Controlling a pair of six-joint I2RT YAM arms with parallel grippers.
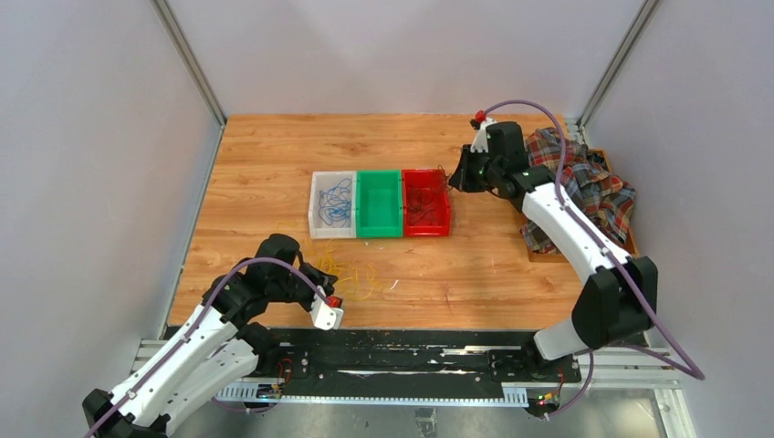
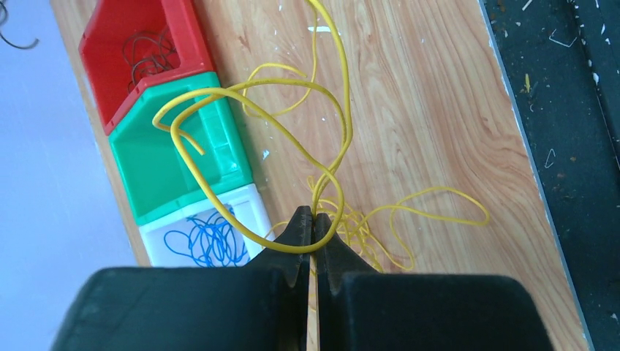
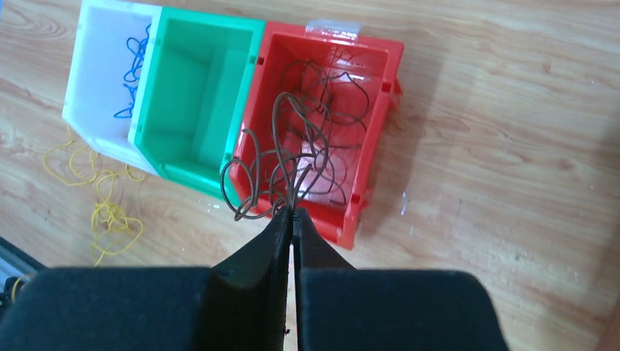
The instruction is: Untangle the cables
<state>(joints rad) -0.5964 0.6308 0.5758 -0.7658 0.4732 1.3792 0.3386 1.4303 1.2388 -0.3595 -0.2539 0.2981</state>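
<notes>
Sorting by colour is judged in hand. A yellow cable [image 2: 343, 124] is pinched in the closed left gripper [image 2: 313, 216] above the yellow tangle [image 2: 352, 228]. Dark brown cables [image 3: 292, 139] are nipped by the shut right gripper [image 3: 292, 216] over the red bin [image 3: 371, 168]. Next, the brown bunch is best released there, and the yellow strand drawn free.

My desk [image 1: 274, 164] is a wood-grain top. Three open bins sit on it in one touching row near the middle: a white bin [image 1: 314, 205] on the left, a green bin [image 1: 380, 203] between, a red bin [image 1: 444, 196] on the right. On the bare wood nearer my left arm lies a loose tangle of yellow cables [image 2: 354, 225], apart from the bins. A plaid cloth [image 1: 593, 187] is heaped at the far right corner.
</notes>
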